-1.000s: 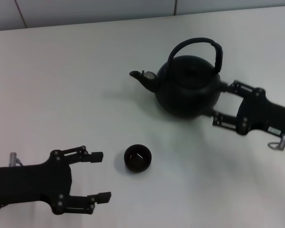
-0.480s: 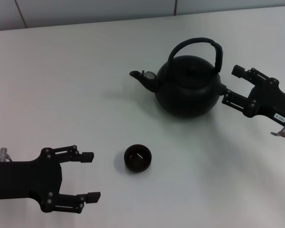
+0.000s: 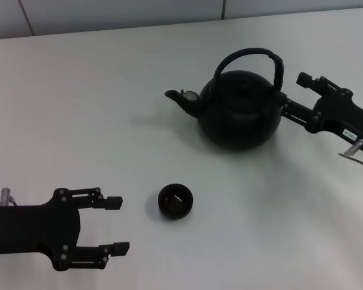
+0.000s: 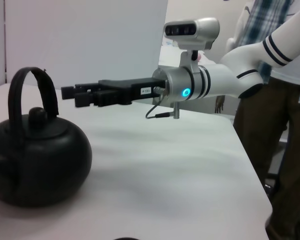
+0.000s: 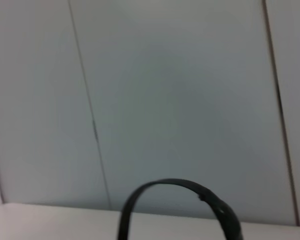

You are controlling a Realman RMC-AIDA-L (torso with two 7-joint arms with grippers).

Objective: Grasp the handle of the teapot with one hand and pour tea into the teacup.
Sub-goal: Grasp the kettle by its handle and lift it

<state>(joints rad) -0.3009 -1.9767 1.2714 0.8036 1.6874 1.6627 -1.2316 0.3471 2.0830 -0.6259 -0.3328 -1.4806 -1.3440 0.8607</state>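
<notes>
The round black teapot stands upright on the white table, spout toward the left. Its arched handle rises over the lid. The small black teacup sits in front of it, nearer me. My right gripper is open, just right of the teapot, with its fingertips near the handle's right joint and nothing between them. The left wrist view shows the teapot, its handle and the right gripper level with the handle's middle. The right wrist view shows only the handle arch. My left gripper stands open left of the teacup.
A wall with panel seams runs behind the table. In the left wrist view a person in a plaid shirt stands beyond the table's edge, behind my right arm.
My right gripper moved back level from beside the teapot's body to the handle's right side. The left gripper moved only slightly leftward from the teacup. Teapot and teacup stayed put.
</notes>
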